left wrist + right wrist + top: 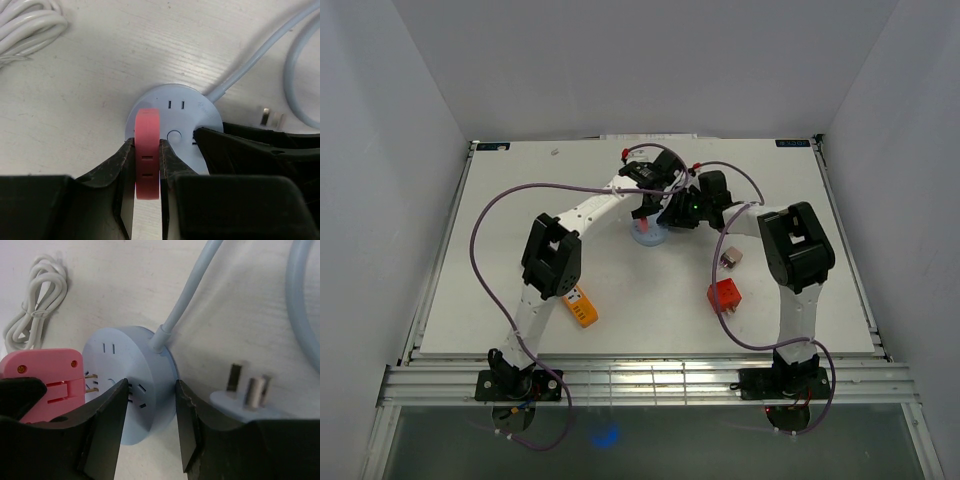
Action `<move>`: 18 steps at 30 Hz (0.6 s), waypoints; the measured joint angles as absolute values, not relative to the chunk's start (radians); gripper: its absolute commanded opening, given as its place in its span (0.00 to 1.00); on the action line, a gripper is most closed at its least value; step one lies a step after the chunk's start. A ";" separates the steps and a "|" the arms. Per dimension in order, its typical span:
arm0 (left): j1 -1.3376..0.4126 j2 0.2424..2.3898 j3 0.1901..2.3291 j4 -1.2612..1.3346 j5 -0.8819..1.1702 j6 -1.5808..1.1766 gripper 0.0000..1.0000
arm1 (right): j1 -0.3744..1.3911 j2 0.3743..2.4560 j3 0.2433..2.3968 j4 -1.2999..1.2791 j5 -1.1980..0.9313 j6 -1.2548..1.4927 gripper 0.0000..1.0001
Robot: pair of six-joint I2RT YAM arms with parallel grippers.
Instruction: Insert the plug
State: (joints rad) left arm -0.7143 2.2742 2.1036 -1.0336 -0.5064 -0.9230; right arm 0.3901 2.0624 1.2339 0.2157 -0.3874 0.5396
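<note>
The round pale-blue socket lies flat at mid-table. My left gripper is shut on the pink plug and holds it over the socket's left part. In the right wrist view the pink plug points its two brass prongs at the socket face; how deep they sit is hidden. My right gripper is closing on the socket's near edge, one finger at the top face and one at the outer rim.
The socket's pale-blue cable runs off to the right and ends in its own pronged plug beside the right finger. A coiled white cord lies to the left. An orange device, a red block and a small grey part lie nearer the bases.
</note>
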 measured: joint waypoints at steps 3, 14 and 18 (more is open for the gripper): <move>-0.722 2.231 2.035 -1.019 -0.511 -0.913 0.00 | 0.411 2.037 1.193 0.216 -0.388 0.544 0.46; -0.744 2.124 1.869 -0.984 -0.505 -0.808 0.00 | 0.478 1.945 1.080 0.210 -0.377 0.542 0.46; -0.745 2.115 1.853 -0.957 -0.485 -0.755 0.00 | 0.480 1.931 1.061 0.212 -0.377 0.542 0.45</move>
